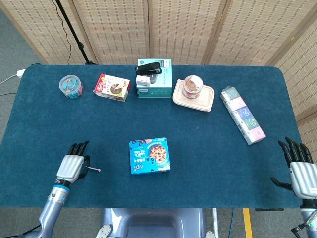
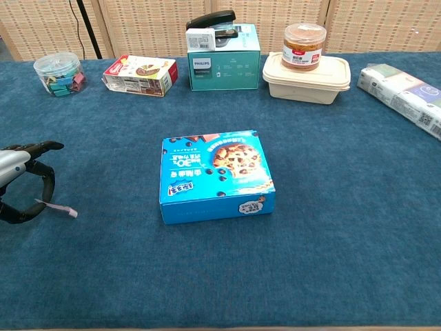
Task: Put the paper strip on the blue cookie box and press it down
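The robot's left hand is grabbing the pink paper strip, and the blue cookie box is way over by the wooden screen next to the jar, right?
Not quite. The left hand is at the paper strip, but the blue cookie box sits alone mid-table, near the front. The head view shows it far from the jar, which stands on a beige container at the back.

Cookie box mid-table; paper strip left of it, at left hand.
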